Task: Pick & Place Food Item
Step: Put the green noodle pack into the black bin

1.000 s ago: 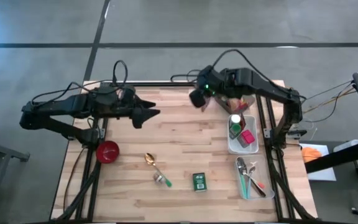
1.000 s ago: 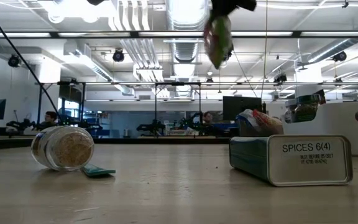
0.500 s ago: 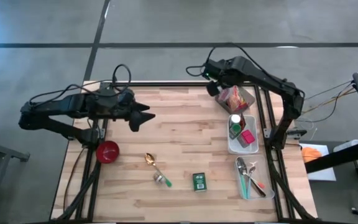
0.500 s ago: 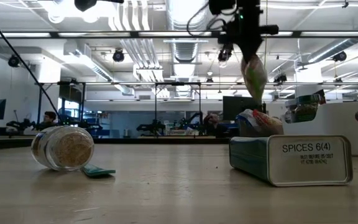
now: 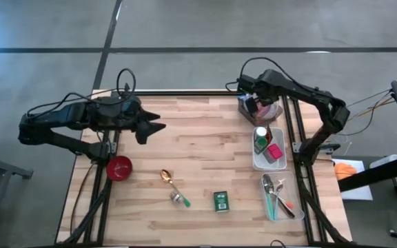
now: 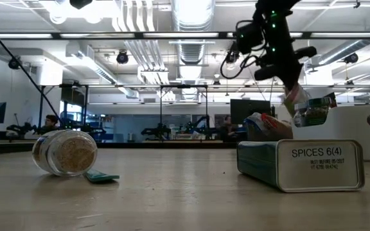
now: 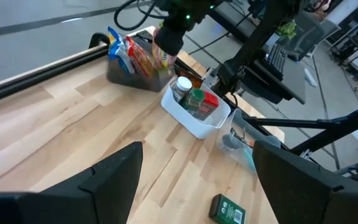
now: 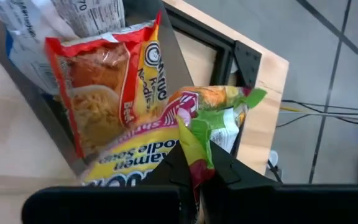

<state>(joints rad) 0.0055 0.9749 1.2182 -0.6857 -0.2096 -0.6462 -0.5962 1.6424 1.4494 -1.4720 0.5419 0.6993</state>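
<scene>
Two tools in play: the right tool (image 8: 194, 180) is pinched tight on the crinkly top seam of a glossy green-and-yellow ramen packet (image 8: 213, 121), holding it over the dark square bin (image 5: 271, 109) at the tabletop's (image 5: 198, 151) far right corner, beside a red noodle packet (image 8: 101, 87). The left tool (image 5: 150, 127) hangs released, fingers spread, over the pale wood planks near the far left corner.
</scene>
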